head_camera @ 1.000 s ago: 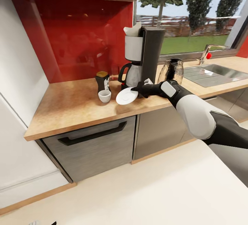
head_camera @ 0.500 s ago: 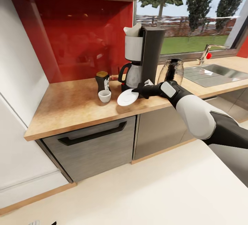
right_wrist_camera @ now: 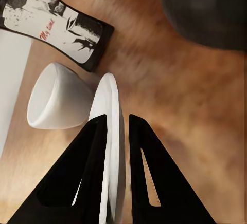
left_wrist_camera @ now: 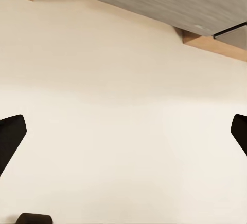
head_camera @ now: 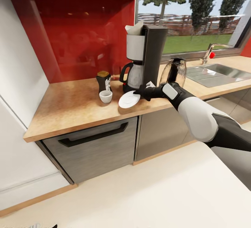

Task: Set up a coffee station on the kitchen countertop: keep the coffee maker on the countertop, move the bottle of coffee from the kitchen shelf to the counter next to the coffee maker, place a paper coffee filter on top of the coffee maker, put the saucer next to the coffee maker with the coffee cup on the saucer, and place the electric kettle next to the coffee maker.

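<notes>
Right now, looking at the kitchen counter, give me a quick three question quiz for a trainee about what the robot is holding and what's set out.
1. True or false: the right gripper is shut on the rim of the saucer.
2. Multiple choice: where is the coffee cup? A) on the saucer B) on the countertop beside the saucer, in front of the coffee bottle C) in the sink
3. Fill in: the white paper filter sits on top of the ____.

Key
1. True. In the right wrist view both fingers flank the saucer's rim, which is tilted.
2. B
3. coffee maker
</notes>
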`<state>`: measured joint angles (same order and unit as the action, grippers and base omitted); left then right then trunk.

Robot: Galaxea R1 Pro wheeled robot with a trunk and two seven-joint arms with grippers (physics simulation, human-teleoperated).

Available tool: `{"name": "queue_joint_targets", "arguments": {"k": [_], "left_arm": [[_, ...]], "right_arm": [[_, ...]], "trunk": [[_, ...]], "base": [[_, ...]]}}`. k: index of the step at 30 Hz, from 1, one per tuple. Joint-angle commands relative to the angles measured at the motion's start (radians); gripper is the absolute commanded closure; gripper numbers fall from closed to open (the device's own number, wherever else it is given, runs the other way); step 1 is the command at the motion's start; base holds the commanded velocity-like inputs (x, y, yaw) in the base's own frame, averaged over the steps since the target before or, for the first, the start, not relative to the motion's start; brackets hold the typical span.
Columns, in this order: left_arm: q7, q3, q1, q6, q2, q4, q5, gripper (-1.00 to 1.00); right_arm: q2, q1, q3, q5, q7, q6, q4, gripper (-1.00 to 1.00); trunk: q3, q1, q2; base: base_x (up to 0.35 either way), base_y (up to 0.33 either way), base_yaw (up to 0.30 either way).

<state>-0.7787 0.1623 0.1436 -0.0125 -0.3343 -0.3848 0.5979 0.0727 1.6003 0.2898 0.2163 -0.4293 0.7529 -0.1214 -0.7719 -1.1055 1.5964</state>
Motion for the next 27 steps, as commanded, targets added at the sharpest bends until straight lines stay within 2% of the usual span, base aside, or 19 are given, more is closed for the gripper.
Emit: {"name": "queue_joint_targets", "arguments": {"k": [1,27], "left_arm": [[-0.004,0.000,0.001,-0.001,0.000,0.001,0.003,-1.00],[-0.005,0.002,0.001,-0.001,0.000,0.001,0.003,-1.00]], "right_arm": [[0.000,0.000,0.000,0.012,0.004,0.007,-0.001,1.00],[0.000,-0.006,0.000,0.012,0.004,0.006,-0.001,1.00]], "trunk": [[-0.002,0.000,0.000],[-0.043,0.000,0.000]], "base": [[0.000,0.000,0.000],[0.000,0.000,0.000]]}}
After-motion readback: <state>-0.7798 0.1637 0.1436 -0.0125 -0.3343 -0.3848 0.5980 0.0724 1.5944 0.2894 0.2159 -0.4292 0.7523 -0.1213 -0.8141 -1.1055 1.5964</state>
